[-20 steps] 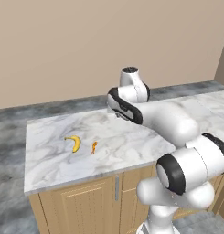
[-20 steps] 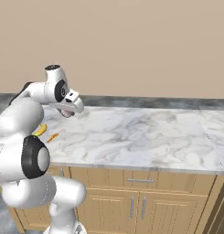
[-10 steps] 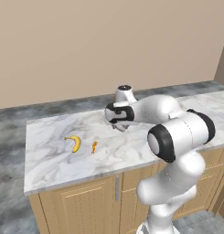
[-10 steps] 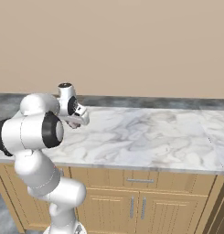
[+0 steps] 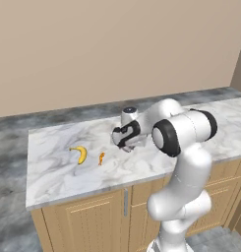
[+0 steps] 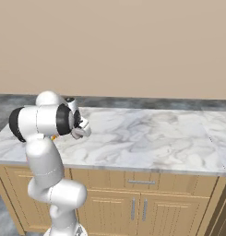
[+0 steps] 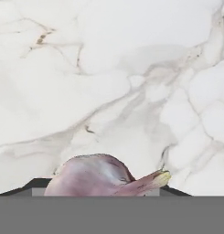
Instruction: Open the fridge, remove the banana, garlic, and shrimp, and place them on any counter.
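While held in tool, garlic stem points right.

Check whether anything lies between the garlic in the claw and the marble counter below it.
Nothing visible does. The garlic sits at the claw, and the hand view looks past it onto bare veined marble of the counter. The banana and the shrimp lie off to the claw's side, apart from it.
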Tool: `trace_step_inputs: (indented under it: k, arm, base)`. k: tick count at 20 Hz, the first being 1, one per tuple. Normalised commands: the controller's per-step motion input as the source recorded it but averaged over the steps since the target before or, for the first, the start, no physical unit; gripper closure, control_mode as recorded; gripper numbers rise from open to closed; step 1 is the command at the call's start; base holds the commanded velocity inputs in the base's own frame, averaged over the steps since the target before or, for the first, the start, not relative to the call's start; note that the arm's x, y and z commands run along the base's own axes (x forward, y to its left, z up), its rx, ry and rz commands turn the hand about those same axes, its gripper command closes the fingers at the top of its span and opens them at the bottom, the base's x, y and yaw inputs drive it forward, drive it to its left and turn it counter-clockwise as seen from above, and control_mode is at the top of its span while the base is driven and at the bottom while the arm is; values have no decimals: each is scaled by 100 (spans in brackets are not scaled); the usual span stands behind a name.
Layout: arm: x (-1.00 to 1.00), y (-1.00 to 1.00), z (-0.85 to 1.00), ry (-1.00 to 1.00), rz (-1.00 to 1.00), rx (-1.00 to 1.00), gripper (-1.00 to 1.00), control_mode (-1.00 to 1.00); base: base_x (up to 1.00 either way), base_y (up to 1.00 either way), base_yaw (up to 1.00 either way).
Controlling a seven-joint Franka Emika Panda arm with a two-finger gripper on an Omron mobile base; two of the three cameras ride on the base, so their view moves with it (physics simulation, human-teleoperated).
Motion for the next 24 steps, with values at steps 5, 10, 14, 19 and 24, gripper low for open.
trace_step_inputs:
  k: [5,10,14,19,24]
  arm:
    - [34,6,-28,1,-11,0,-100,-100]
    - [8,0,1,0,-11,0,-100,-100]
    - [0,1,26,1,-7,0,-100,-100]
    - [-12,1,63,0,-1,0,-100,-100]
    - [-83,1,100,-1,0,1,-100,-100]
  base:
    - [0,0,0]
    - [0,0,0]
    - [0,0,0]
    - [0,0,0]
    - [0,0,0]
